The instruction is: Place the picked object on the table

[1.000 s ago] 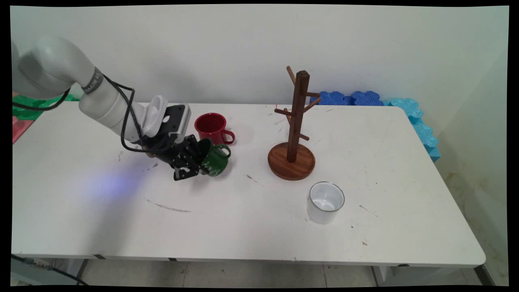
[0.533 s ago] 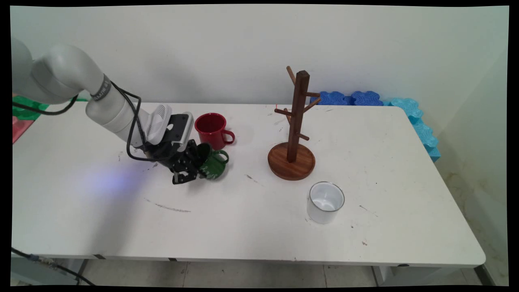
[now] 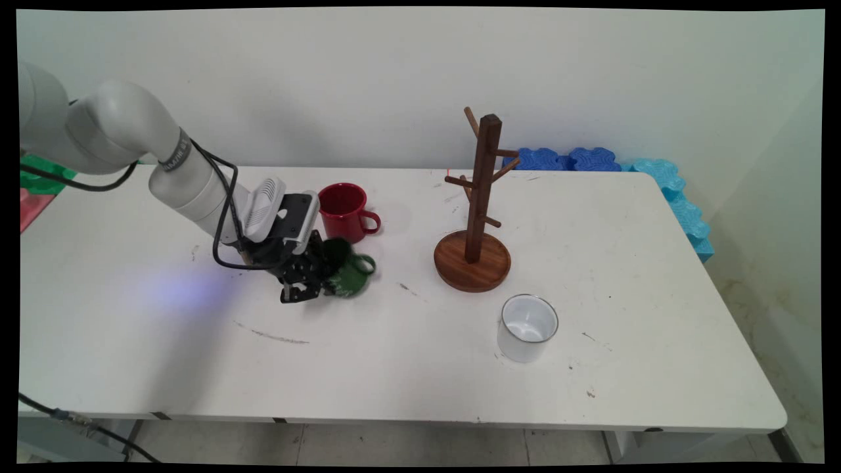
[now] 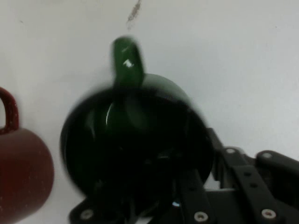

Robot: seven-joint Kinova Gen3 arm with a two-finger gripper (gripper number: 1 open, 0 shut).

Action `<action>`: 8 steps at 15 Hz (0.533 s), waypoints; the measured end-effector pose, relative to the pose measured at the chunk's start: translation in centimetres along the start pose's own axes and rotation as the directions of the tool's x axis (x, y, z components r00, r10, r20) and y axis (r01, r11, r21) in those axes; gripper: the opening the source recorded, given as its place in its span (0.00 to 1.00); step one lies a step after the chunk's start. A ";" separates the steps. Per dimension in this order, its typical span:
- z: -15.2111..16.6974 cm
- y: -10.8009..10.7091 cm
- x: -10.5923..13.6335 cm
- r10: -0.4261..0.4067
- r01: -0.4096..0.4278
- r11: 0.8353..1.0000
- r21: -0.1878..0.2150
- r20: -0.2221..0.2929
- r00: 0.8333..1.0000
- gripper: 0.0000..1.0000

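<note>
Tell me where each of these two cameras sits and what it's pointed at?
Main view: fixed above the table's near side, looking down across it to the wall; the white arm enters from the left.
Hand view: mounted on the hand, looking along the tool into the green mug; black linkage rises from the bottom edge.
Shared: green mug, red mug, tool.

Lettering runs along the dark band on the arm's white link, too small to make out. No other writing can be read anywhere.
</note>
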 end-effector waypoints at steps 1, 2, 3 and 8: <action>0.1 0.0 0.1 0.004 -0.004 1.000 -0.001 0.000 1.000 1.00; 0.2 0.0 0.1 0.008 -0.008 1.000 -0.002 0.001 1.000 1.00; 0.3 0.0 0.2 0.011 -0.011 1.000 -0.002 0.001 1.000 1.00; 0.6 0.0 0.4 0.024 -0.024 1.000 -0.005 -0.001 1.000 1.00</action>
